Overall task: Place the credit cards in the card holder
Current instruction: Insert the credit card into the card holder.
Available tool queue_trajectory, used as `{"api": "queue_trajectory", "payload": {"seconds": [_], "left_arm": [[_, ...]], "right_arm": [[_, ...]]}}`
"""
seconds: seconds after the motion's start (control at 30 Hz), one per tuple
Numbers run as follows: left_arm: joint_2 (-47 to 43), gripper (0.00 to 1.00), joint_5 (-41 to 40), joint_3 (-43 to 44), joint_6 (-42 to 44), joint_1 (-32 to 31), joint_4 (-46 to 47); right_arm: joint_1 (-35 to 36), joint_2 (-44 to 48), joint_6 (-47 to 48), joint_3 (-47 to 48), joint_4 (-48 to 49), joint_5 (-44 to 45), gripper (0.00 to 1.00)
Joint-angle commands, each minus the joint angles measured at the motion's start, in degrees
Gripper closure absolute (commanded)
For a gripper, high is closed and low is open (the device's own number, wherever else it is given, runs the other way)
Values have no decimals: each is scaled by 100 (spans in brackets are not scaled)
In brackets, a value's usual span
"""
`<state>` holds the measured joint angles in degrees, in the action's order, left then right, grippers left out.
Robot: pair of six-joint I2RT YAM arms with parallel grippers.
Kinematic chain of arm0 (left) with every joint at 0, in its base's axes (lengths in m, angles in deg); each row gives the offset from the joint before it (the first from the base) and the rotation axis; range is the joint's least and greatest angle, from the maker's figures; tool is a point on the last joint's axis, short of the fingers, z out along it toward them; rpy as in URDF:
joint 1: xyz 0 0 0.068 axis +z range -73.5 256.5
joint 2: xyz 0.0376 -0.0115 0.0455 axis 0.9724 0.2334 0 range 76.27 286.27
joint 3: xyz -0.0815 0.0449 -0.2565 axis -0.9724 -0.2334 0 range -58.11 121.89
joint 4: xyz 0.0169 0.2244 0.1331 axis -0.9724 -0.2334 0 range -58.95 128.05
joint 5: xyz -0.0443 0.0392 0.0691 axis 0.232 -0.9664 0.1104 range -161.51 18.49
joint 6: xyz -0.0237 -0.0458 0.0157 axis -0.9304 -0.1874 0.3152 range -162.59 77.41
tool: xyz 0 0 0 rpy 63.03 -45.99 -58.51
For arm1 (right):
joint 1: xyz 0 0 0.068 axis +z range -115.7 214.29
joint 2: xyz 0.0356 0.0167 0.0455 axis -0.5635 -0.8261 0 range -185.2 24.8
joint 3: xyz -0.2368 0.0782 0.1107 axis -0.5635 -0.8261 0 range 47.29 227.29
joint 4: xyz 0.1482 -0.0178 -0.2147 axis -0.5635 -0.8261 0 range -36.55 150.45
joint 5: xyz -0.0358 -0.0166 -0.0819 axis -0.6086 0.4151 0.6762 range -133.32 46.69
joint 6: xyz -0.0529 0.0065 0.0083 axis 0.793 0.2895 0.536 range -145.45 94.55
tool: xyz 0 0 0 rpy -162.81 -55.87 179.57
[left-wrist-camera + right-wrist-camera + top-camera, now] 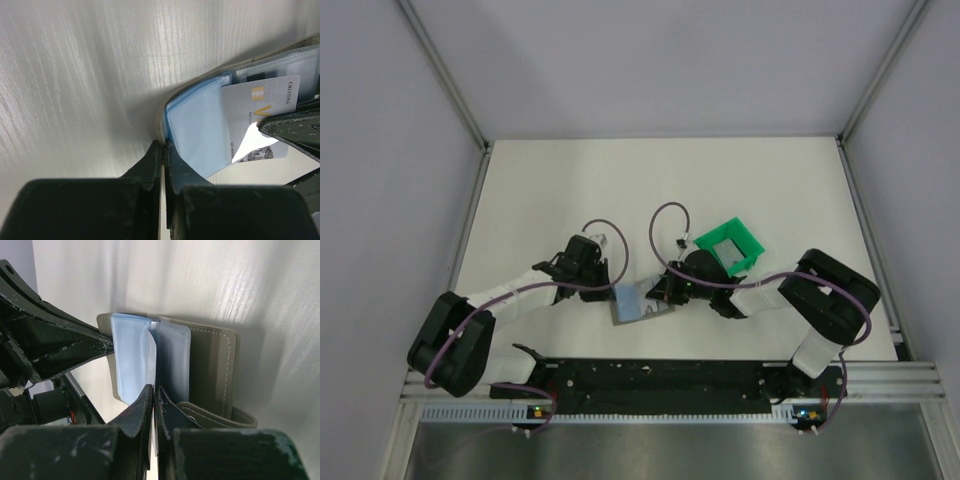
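Observation:
The card holder (pixel 636 304) lies open between both arms, its light blue sleeves (pixel 129 360) inside a grey-olive cover (pixel 215 365). My left gripper (pixel 164 144) is shut on the holder's left edge, where the blue sleeve (pixel 195 130) meets the cover. A pale credit card (pixel 260 105) with a gold chip sits partly tucked behind that blue sleeve. My right gripper (pixel 154 388) is shut on this card, which shows edge-on between its jaws and points into the gap between the sleeves. The right gripper's fingers (pixel 295 131) cover the card's right edge.
A bright green open frame tray (pixel 730 247) stands just behind the right gripper (pixel 658 292). The left gripper (pixel 610 288) and its finger (pixel 60 347) crowd the holder's left side. Cables loop above both wrists. The arms' base rail (pixel 650 378) runs along the near edge.

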<state>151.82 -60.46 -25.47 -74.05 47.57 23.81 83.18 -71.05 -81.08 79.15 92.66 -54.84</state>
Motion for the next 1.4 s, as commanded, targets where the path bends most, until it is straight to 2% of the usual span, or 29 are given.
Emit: {"api": "queue_trajectory", "payload": {"seconds": [0.0,0.3,0.53,0.73,0.83,0.97,1.17,1.37], "left_arm": [[92,100,-103,163,88,1,9],[144,100,-24,155,53,1,97],[127,100,47,111,44,1,114],[118,100,73,84,35,1,141],[118,100,64,93,35,1,123],[92,100,55,67,35,1,123],[92,100,55,76,17,1,123],[83,100,29,76,9,1,123]], "right_arm": [[-46,14,-52,-276,101,-148,100],[-28,-135,-79,-198,163,-201,100],[-45,-65,61,-13,32,107,100],[-81,-293,246,198,136,-323,100],[-107,-241,422,268,-187,-166,100],[-177,-276,711,365,-347,-411,100],[-169,-364,634,418,-338,-666,100],[-177,31,230,128,-830,229,100]]}}
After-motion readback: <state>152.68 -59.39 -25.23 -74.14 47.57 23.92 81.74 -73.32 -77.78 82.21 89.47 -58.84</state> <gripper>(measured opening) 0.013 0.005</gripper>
